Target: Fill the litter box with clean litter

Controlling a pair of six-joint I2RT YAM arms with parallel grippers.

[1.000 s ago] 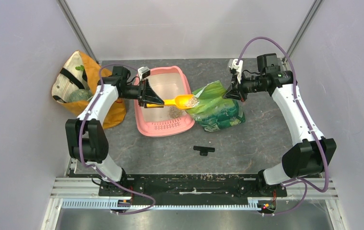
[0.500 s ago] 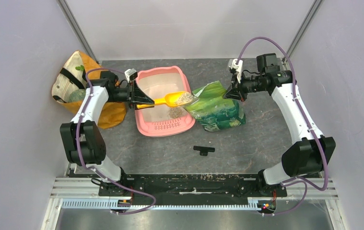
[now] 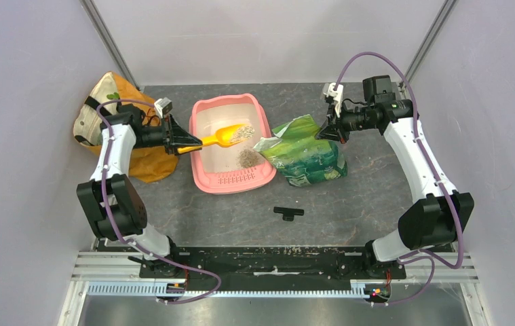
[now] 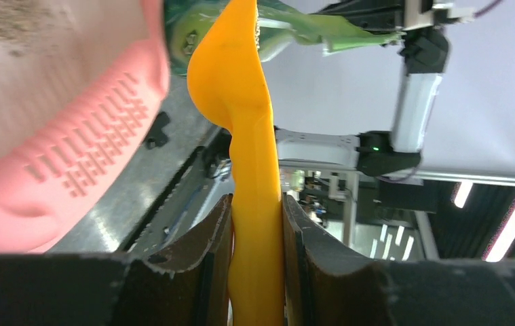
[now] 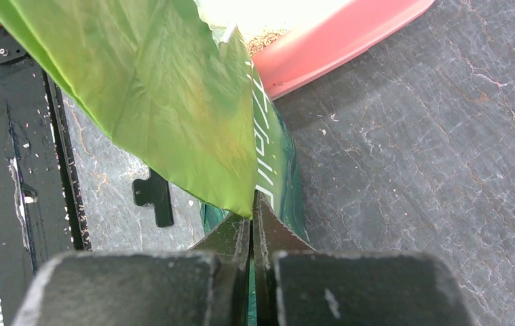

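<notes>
While the left claw (image 3: 185, 140) clamps the handle of the orange scoop (image 3: 222, 136), its bowlful of litter (image 3: 243, 130) hangs over the litter box (image 3: 203, 178), which lies near the table's (image 3: 349, 197) far edge. The right claw (image 3: 324, 130) pinches the green foil bag (image 3: 305, 155) just beside the box. Only a small pile (image 3: 246, 159) lies inside the box, so most of the filling seems left to do.

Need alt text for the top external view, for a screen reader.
The left gripper holds an orange scoop loaded with litter over the pink litter box, where a small pile lies. The right gripper pinches the green foil bag beside the box; a fabric bag sits far left.
</notes>
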